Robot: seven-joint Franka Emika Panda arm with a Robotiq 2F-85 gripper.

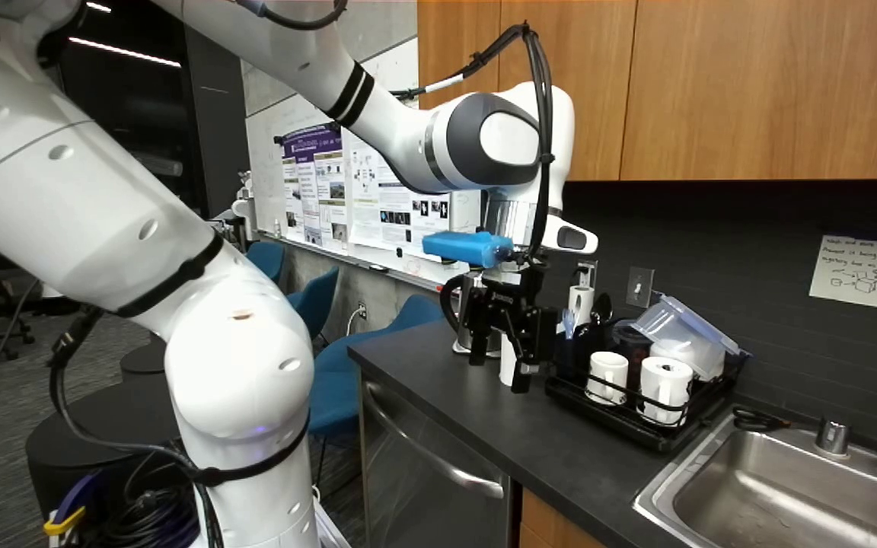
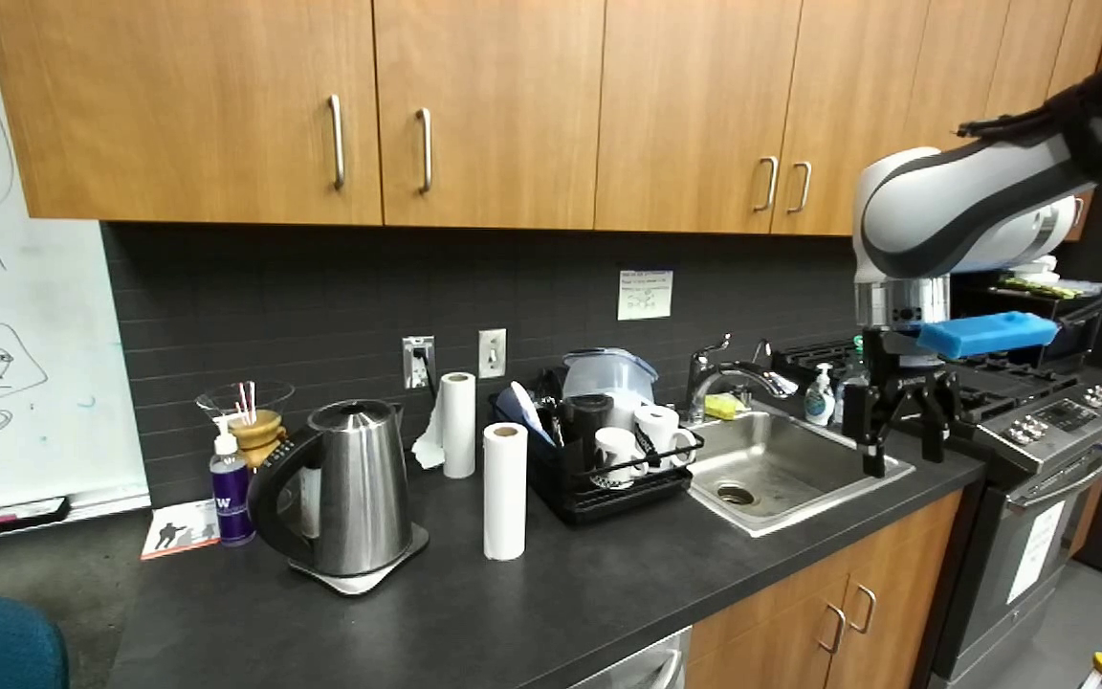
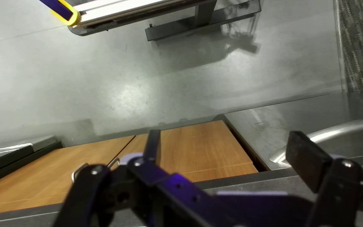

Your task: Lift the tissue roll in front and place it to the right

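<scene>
Two upright white tissue rolls stand on the dark counter. The front tissue roll [image 2: 504, 498] is nearer the counter's front edge, right of the kettle. It also shows in an exterior view [image 1: 508, 364], partly hidden behind my gripper. The rear tissue roll [image 2: 458, 431] stands near the back wall with a loose sheet hanging beside it, and also shows in an exterior view [image 1: 581, 304]. My gripper [image 2: 905, 452] points down, open and empty, raised and well apart from both rolls. The wrist view shows its spread fingers [image 3: 230, 151] with nothing between them. No roll shows there.
A steel kettle [image 2: 364, 498] stands left of the front roll. A black dish rack [image 2: 599, 507] with mugs and containers stands to its right, then a sink [image 2: 752, 527] and a stove [image 2: 1053, 431]. Wooden cabinets [image 2: 494, 115] hang above. The wrist view shows floor [image 3: 131, 94] and cabinet doors [image 3: 194, 148].
</scene>
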